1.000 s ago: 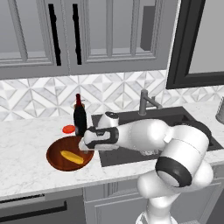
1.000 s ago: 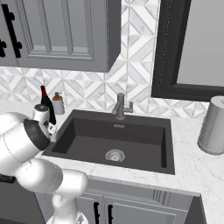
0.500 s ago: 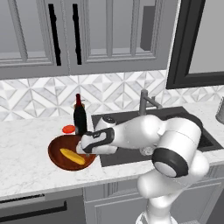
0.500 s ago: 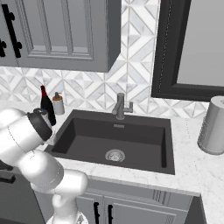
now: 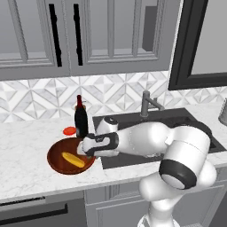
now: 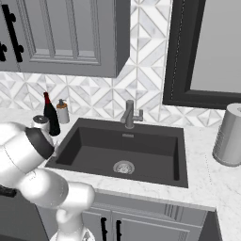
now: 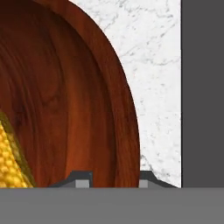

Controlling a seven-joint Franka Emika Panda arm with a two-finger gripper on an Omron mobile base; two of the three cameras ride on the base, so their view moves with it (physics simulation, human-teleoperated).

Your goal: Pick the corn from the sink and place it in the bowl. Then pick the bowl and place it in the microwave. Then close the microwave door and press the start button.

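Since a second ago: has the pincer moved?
Barely. In the left base view the pincer is still at the right rim of the bowl, straddling it.

Left base view: behind and left of the arm, facing forward and down over the desk, bowl and sink.
Right base view: behind and right, facing forward and down, sink central.
Shared: sink, faucet, bottle.
Hand view: very near, looking down along the jaws at the bowl rim, desk and sink edge.
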